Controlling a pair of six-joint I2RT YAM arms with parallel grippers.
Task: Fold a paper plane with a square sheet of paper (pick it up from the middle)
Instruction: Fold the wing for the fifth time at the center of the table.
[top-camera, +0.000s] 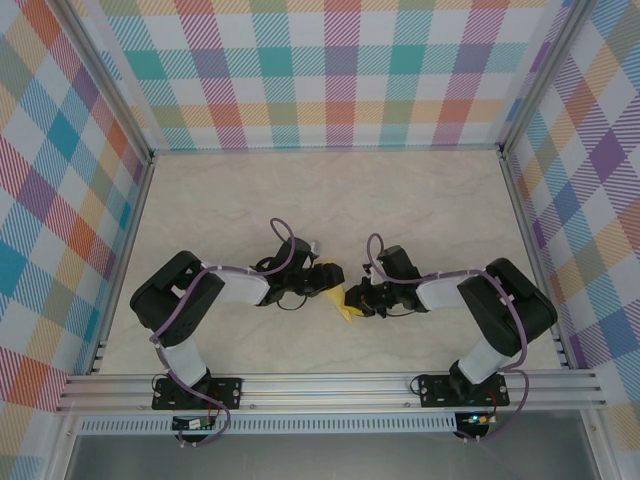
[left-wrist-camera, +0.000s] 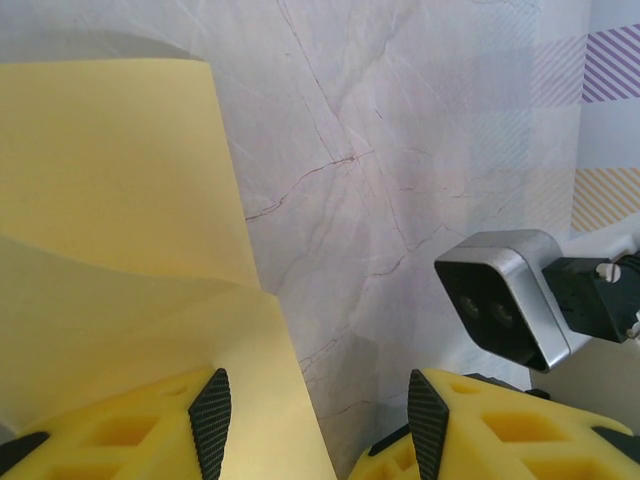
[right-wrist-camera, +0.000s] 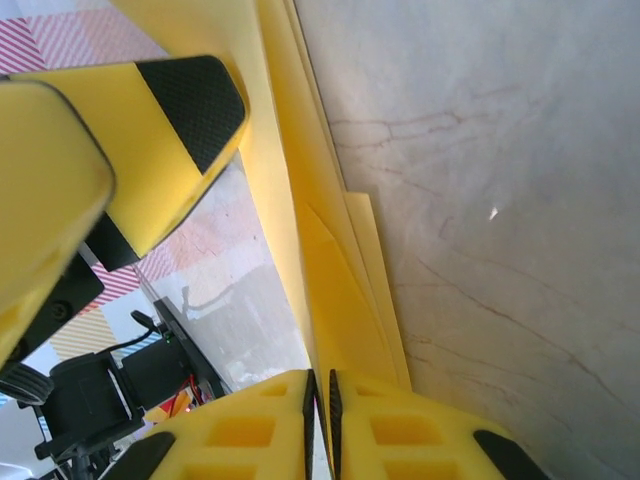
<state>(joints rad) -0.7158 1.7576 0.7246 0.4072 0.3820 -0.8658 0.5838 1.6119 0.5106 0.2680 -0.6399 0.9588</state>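
Note:
The square sheet of paper (top-camera: 345, 303) is yellow and folded into layers, and stands on edge between the two grippers near the table's front middle. My right gripper (right-wrist-camera: 322, 378) is pinched on its lower edge, with just a thin slit between the pads and the folded layers (right-wrist-camera: 340, 260) rising from them. My left gripper (left-wrist-camera: 317, 385) stands open. A curved flap of the paper (left-wrist-camera: 110, 200) lies against its left finger and reaches a little into the gap, unclamped. In the top view the left gripper (top-camera: 328, 280) and right gripper (top-camera: 360, 298) nearly meet at the paper.
The pale marble table (top-camera: 330, 190) stretches back behind the arms. Plaid walls (top-camera: 60, 180) close in the left, back and right sides. An aluminium rail (top-camera: 330, 388) runs along the front edge. The right wrist's camera housing (left-wrist-camera: 505, 300) sits close beside my left fingers.

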